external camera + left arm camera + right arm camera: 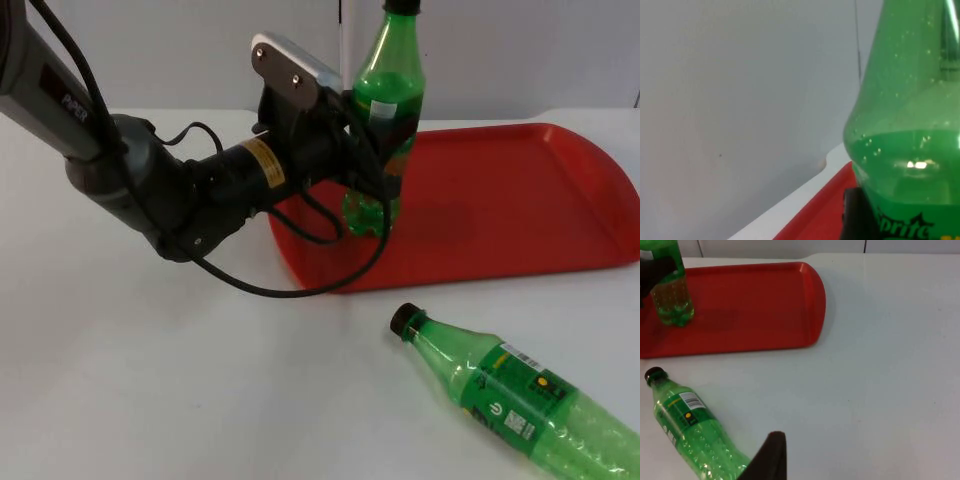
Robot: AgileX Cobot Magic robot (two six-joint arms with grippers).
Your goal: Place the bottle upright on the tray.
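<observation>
1. L arm comes in from approx 10 o'clock in the top view, elbow bent, forearm running level toward 3 o'clock.
2. Left gripper [385, 135] sits at approx 1 o'clock of centre in the top view, wrist roughly horizontal, fingers clamped across the mid-body of the upright bottle [385, 120].
3. Left wrist view: one black finger [854, 215] pressed against the bottle's side; the other finger can't be made out, prob. behind the bottle.
4. Right gripper: one black fingertip [767, 457] seen in the right wrist view, hanging above the table, touching nothing. R arm waits.
</observation>
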